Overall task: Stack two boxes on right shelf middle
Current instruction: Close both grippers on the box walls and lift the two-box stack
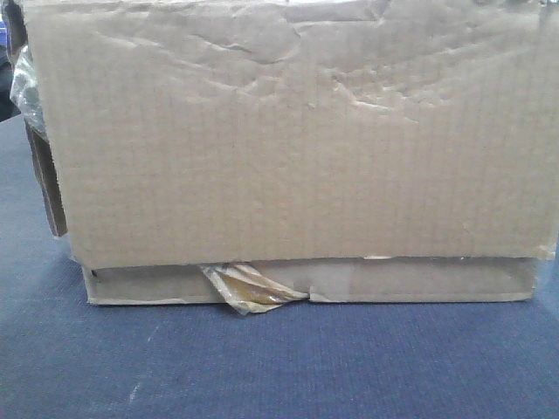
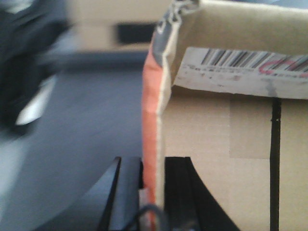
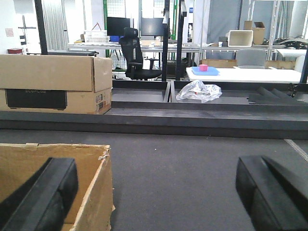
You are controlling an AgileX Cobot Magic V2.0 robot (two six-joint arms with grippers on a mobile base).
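A wide, tall brown box point(image 1: 288, 131) with a wrinkled face fills the front view. Its flap hangs over the front, and the lower part showing beneath has a yellowish tape scrap point(image 1: 249, 290) hanging at its front. My left gripper point(image 2: 153, 166) is shut on the upright wall of an open cardboard box point(image 2: 216, 144), one finger outside and one inside, below a barcode label point(image 2: 240, 67). My right gripper point(image 3: 155, 178) is open: its left finger point(image 3: 43, 192) is inside the box corner point(image 3: 94, 192), and its right finger is over the dark surface. The shelf is in view beyond it.
The box stands on a grey-blue carpet-like surface point(image 1: 262, 367). Beyond it the right wrist view shows a brown carton with black print point(image 3: 53, 82), a crumpled plastic bag point(image 3: 198, 90), an office chair point(image 3: 134, 53) and a white table point(image 3: 245, 74).
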